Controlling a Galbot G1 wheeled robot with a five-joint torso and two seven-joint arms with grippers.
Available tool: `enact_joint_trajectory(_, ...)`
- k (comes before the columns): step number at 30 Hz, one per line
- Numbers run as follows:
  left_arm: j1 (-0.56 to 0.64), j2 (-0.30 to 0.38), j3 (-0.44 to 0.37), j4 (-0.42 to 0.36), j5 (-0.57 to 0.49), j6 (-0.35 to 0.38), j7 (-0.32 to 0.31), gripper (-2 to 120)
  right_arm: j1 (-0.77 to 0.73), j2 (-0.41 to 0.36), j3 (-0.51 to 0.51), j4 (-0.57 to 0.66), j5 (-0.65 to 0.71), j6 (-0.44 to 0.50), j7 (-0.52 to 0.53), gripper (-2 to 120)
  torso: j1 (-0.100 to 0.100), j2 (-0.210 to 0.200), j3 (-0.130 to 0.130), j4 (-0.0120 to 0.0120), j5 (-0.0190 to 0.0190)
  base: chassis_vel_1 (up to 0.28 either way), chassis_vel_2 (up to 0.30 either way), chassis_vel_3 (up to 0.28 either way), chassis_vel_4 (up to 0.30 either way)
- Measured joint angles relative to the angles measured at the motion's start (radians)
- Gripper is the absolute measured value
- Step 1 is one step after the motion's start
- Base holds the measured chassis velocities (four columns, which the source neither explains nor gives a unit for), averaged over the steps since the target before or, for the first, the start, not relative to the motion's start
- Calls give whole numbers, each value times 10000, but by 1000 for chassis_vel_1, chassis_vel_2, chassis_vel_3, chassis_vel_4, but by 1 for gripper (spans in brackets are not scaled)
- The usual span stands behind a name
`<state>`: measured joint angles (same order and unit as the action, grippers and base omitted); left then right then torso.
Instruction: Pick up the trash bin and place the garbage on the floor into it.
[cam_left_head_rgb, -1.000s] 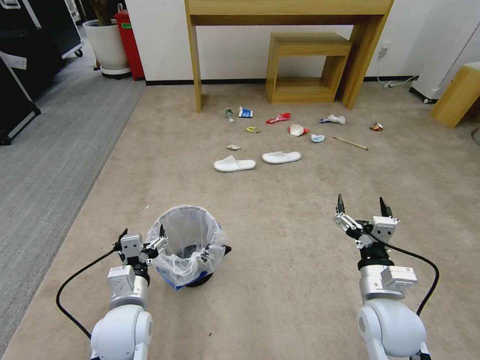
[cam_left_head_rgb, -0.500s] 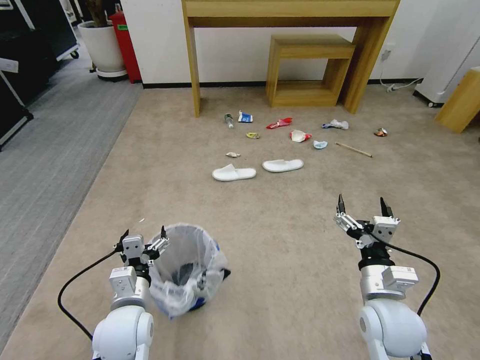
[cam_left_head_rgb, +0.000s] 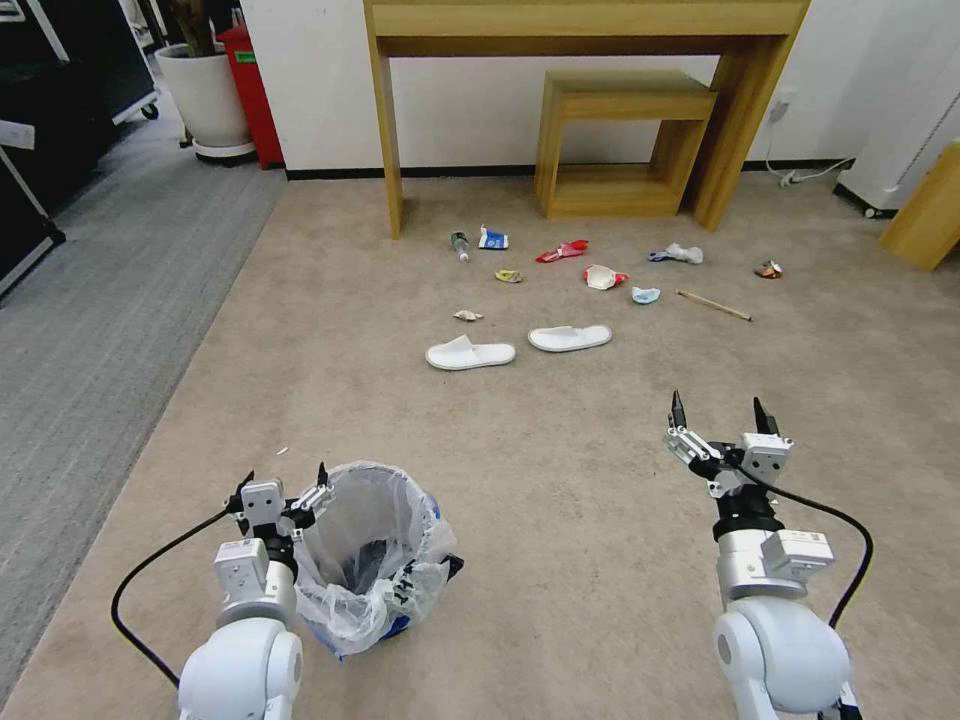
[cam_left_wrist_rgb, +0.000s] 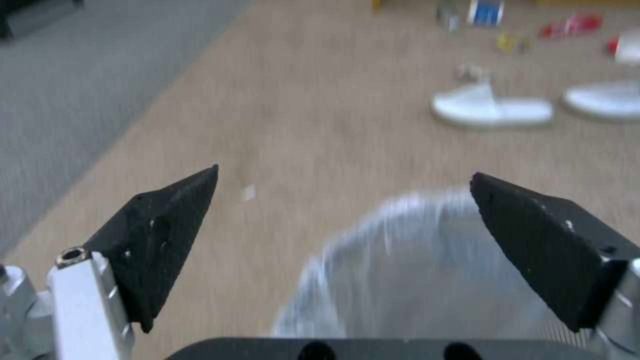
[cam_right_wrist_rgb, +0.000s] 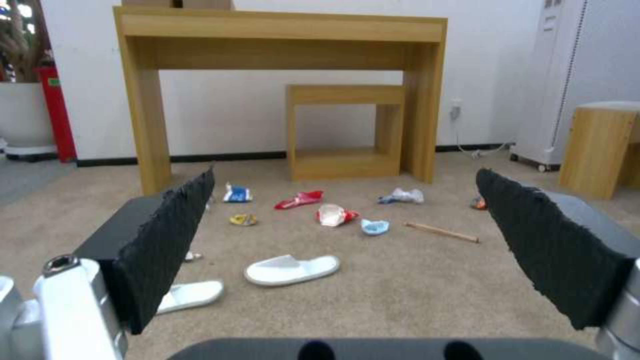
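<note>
The bin (cam_left_head_rgb: 372, 550) stands on the carpet (cam_left_head_rgb: 560, 480) just beside the left gripper (cam_left_head_rgb: 281, 490), apparently lined up so one finger can slip inside its rim; the jaws gape and grip nothing yet. The right gripper (cam_left_head_rgb: 718, 418) hovers forward, spread wide and empty, facing the litter (cam_left_head_rgb: 560, 251) and slippers (cam_left_head_rgb: 470, 353) well ahead in front of the desk (cam_left_head_rgb: 590, 20).

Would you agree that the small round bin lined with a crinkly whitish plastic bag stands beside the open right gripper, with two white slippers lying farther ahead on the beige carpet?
Not quite: the small round bin lined with a crinkly whitish plastic bag stands beside the open left gripper, not the right gripper, as the head view shows. The two white slippers do lie farther ahead on the beige carpet.
</note>
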<state>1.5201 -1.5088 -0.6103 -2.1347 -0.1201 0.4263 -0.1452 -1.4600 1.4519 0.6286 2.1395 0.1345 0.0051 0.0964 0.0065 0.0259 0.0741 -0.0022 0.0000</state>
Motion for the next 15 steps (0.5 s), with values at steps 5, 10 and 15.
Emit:
enact_joint_trajectory(5, 98, 1599, 191, -402, -2851, 1874, -1494, 100, 14, -46, 22, -25, 94, -23, 34, 100, 0, 0, 0, 0, -1, 0, 0, 0, 0)
enact_joint_trajectory(10, 13, 2821, 165, -377, -4635, 2492, -2286, 100, 33, -39, 18, -47, 101, -21, 36, 100, 0, 0, 0, 0, -1, 0, 0, 0, 0)
enact_joint_trajectory(15, -141, 3865, 185, 126, -6485, 2878, -2863, 100, 44, -20, 21, -69, 101, -12, 30, 100, 0, 0, 1, 0, -1, 0, 0, 0, 0)
